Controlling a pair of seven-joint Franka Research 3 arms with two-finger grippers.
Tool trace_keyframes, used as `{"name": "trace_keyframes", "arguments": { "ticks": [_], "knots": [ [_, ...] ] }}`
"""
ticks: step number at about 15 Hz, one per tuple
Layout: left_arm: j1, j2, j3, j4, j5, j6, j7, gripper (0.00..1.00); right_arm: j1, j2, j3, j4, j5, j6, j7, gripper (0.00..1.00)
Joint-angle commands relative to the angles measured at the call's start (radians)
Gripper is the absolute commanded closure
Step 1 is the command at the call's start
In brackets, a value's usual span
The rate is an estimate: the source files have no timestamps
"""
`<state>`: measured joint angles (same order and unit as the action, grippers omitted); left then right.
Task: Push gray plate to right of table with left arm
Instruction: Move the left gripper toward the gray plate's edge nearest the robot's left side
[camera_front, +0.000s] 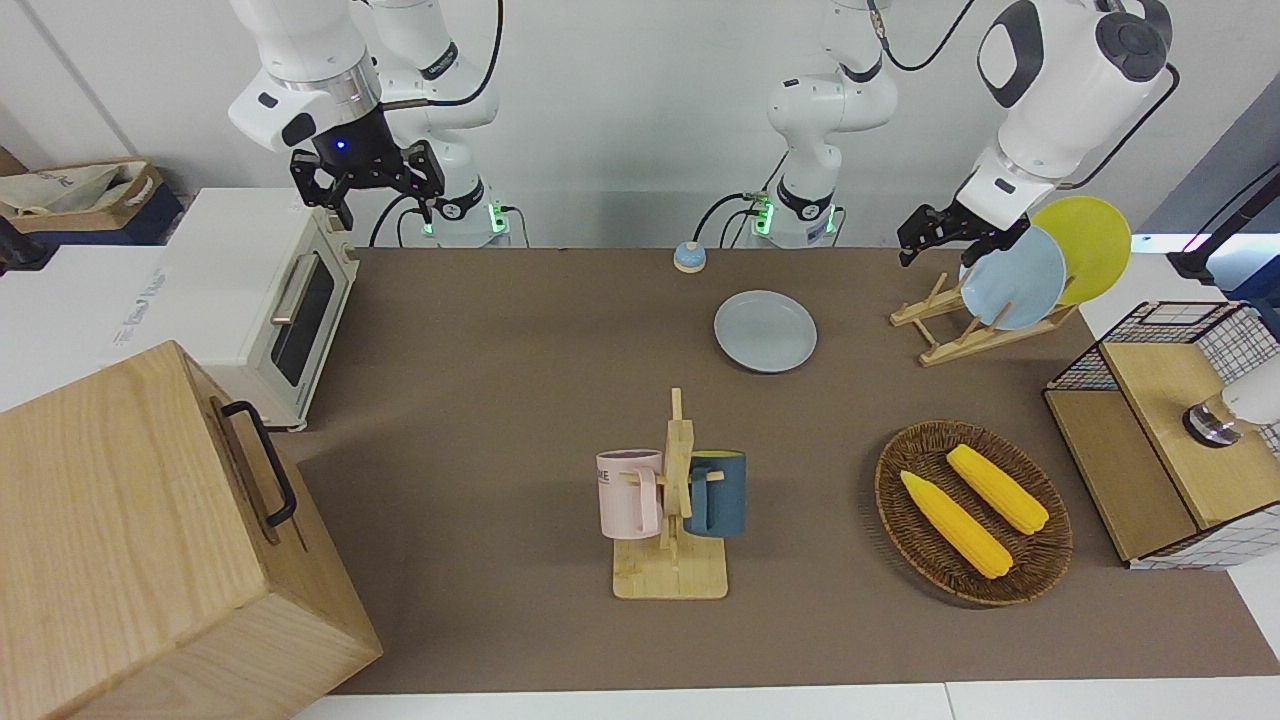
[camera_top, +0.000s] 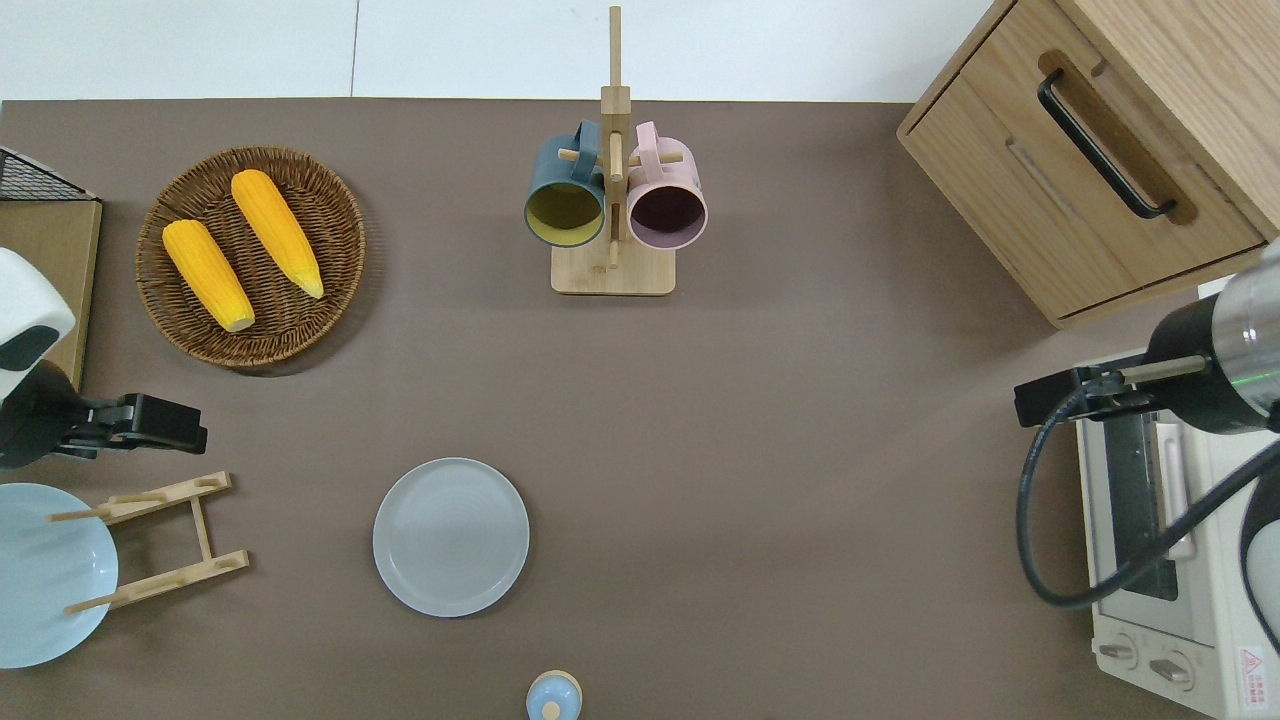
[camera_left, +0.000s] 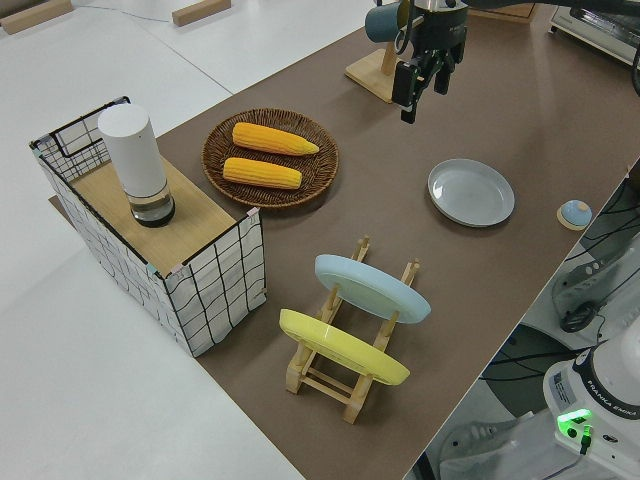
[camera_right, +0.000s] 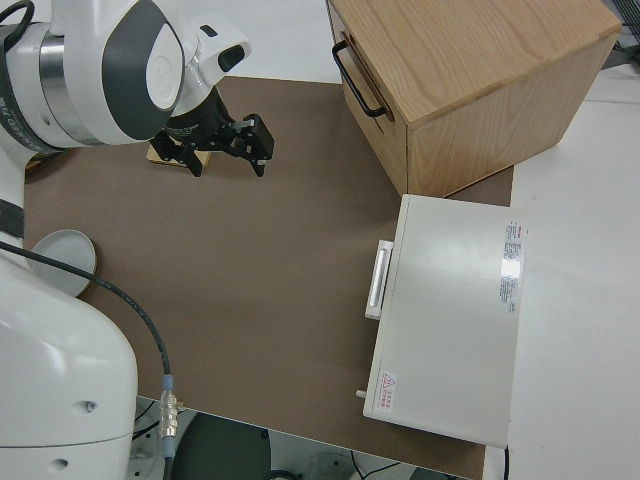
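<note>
The gray plate (camera_front: 765, 331) (camera_top: 451, 536) (camera_left: 471, 192) (camera_right: 62, 260) lies flat on the brown table (camera_top: 800, 450), close to the robots' edge and near the middle of the table's length. My left gripper (camera_front: 915, 245) (camera_top: 198, 432) (camera_left: 424, 100) hangs open and holds nothing. It is over bare table between the wicker basket and the plate rack, off the plate toward the left arm's end and not touching it. My right gripper (camera_front: 372, 195) (camera_right: 226, 158) is parked and open.
A wooden rack (camera_top: 160, 540) holds a sky-blue plate (camera_front: 1015, 278) and a yellow plate (camera_front: 1085, 245). The wicker basket (camera_top: 330, 200) holds two corn cobs. A mug stand (camera_top: 612, 270), a toaster oven (camera_front: 270, 300), a wooden cabinet (camera_front: 130, 540), a wire crate (camera_front: 1160, 450) and a small blue knob (camera_top: 553, 697) also stand here.
</note>
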<state>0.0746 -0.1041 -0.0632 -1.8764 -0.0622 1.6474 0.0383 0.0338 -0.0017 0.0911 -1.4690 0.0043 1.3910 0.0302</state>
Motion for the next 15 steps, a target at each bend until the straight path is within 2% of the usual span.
{"name": "trace_keyframes", "arguments": {
  "ticks": [1,6,9,13,15],
  "knots": [
    [-0.019,-0.108,-0.004,-0.229,-0.021,0.193,-0.015,0.01,-0.011,-0.008,0.006,-0.001,0.008,-0.012,-0.003,0.017],
    [-0.041,-0.134,-0.024,-0.407,-0.022,0.398,-0.017,0.01,-0.011,-0.008,0.004,-0.001,0.008,-0.012,-0.003,0.017],
    [-0.052,-0.131,-0.033,-0.565,-0.024,0.596,-0.018,0.01,-0.011,-0.008,0.006,-0.001,0.008,-0.012,-0.003,0.017],
    [-0.110,-0.095,-0.040,-0.674,-0.041,0.745,-0.035,0.01,-0.011,-0.008,0.006,0.001,0.008,-0.012,-0.003,0.017],
    [-0.133,-0.054,-0.040,-0.696,-0.041,0.782,-0.037,0.01,-0.011,-0.008,0.006,-0.001,0.008,-0.012,-0.003,0.017]
  ]
}}
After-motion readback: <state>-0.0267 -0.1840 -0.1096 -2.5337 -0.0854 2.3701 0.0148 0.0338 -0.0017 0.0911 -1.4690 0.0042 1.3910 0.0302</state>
